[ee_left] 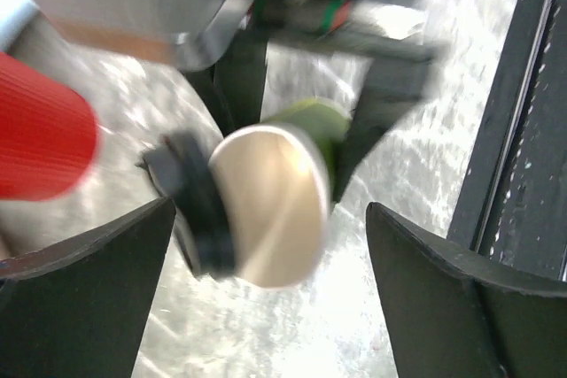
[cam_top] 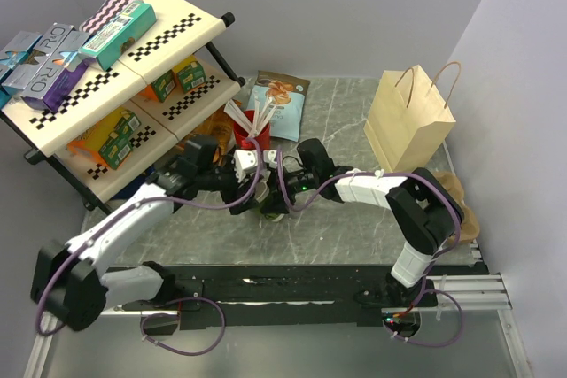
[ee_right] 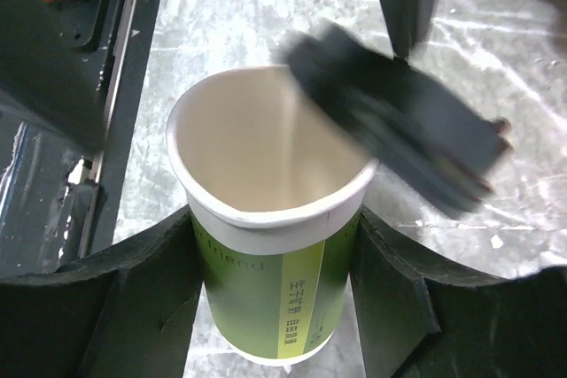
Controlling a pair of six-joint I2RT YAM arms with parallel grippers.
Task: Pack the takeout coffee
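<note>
The takeout coffee cup [ee_right: 257,294] is green with a cream inside and is held uncovered above the marble table. My right gripper [ee_right: 275,329] is shut on its sides. The black lid [ee_right: 399,143] is blurred and tilted at the cup's rim, held by neither gripper. In the left wrist view the cup's mouth [ee_left: 270,205] faces the camera, with the lid [ee_left: 195,210] at its left edge. My left gripper [ee_left: 270,307] is open and empty, its jaws wide apart just short of the cup. In the top view both grippers meet at the cup [cam_top: 270,211] mid-table.
A red cup [cam_top: 251,130] with white stirrers stands just behind the grippers, close to the left gripper [ee_left: 40,130]. A brown paper bag [cam_top: 409,121] stands at the back right. A shelf [cam_top: 106,86] of boxes fills the left, and a snack packet [cam_top: 279,99] lies behind.
</note>
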